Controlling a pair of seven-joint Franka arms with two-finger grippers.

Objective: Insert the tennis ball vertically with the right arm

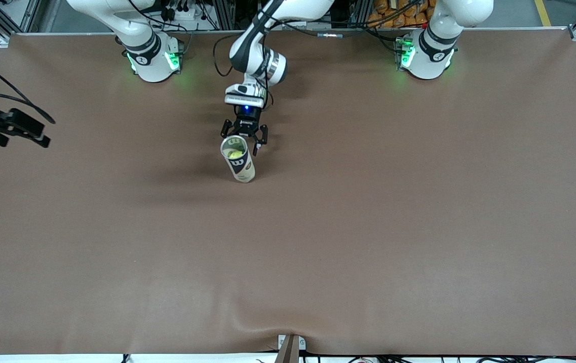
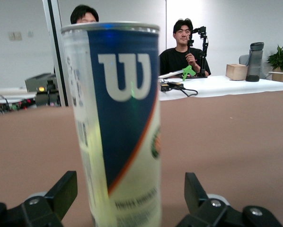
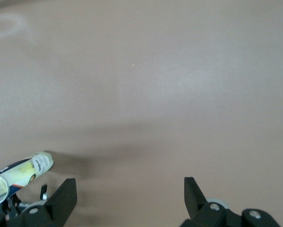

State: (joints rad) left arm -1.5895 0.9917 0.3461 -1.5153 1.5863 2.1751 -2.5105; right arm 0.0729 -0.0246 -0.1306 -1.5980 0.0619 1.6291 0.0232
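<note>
The upright ball can [image 1: 238,162] (ball inside) is flanked by the spread left gripper [image 1: 244,136]; the right gripper [image 1: 15,128], also spread, is held aloft.

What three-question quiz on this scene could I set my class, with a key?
1. True or false: the Wilson tennis ball can lies on its side on the table.
2. Which end effector has a finger on each side of the can? A) left B) right
3. Fill in: inside the can's open top sits a yellow-green ___.
Key: 1 false, it stands upright; 2 A, the left end effector, open, while the right end effector waits open above bare table; 3 tennis ball.
</note>
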